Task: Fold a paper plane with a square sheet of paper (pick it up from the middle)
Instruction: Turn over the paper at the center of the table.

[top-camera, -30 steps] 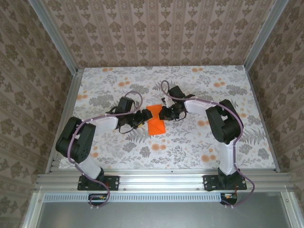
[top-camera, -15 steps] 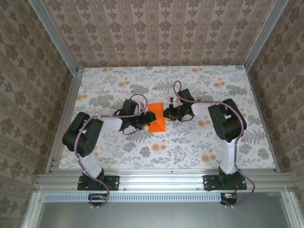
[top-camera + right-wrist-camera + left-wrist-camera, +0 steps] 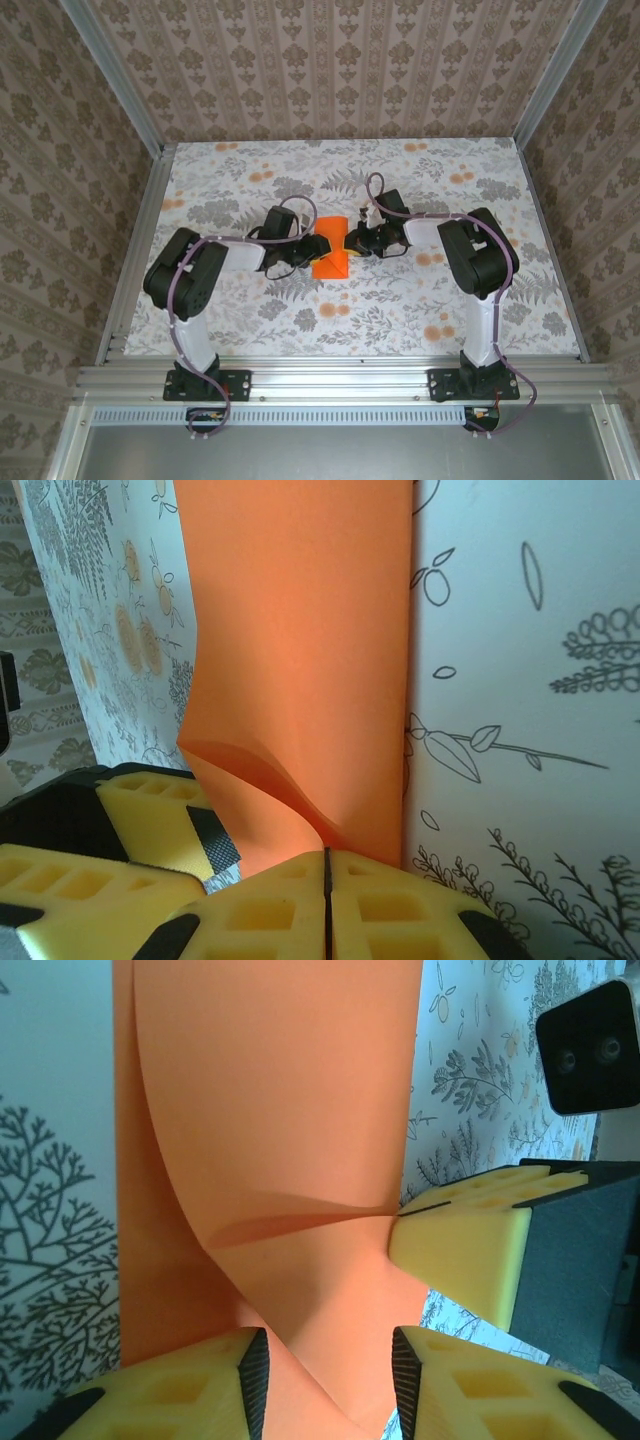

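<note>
paper (image 3: pixel 331 258) lies mid-frame in top view, part-folded, long axis up-down. r gripper (image 3: pixel 325 865) pads are pinched together on its frame-right edge. l gripper (image 3: pixel 325 1365) jaws stand apart, the raised flap running between them. both arms look equally near.

Lab robot cell, aluminium frame (image 3: pixel 340 381), wallpapered panels (image 3: pixel 330 70)
</note>
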### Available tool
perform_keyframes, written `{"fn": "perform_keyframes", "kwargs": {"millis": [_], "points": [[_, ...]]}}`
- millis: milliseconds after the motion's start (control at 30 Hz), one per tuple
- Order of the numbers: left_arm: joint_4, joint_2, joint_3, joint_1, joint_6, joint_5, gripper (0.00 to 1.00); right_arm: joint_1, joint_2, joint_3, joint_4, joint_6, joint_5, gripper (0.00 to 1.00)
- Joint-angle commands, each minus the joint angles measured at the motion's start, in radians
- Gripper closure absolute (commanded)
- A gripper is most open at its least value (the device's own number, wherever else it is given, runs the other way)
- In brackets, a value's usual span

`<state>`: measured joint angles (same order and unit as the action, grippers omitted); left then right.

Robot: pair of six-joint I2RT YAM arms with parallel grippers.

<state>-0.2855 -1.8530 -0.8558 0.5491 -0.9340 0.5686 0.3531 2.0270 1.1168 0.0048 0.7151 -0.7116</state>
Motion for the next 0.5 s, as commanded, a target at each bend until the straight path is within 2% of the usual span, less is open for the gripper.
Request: {"fn": "perform_keyframes", "kwargs": {"millis": [0,300,467], "points": [[-0.009,-0.025,-0.026,0.002,0.029,-0.011,0.63,-0.008,0.016,-0.015,0.014,0.012,-0.009,0.90],[-0.023,-0.032,-0.030,0.002,0.021,-0.028,0.75,-0.008,0.010,-0.017,0.009,0.009,-0.011,0.89],[-0.040,-0.035,-0.031,0.002,0.010,-0.030,0.78,-0.008,0.009,-0.017,0.007,0.010,-0.008,0.89]]}}
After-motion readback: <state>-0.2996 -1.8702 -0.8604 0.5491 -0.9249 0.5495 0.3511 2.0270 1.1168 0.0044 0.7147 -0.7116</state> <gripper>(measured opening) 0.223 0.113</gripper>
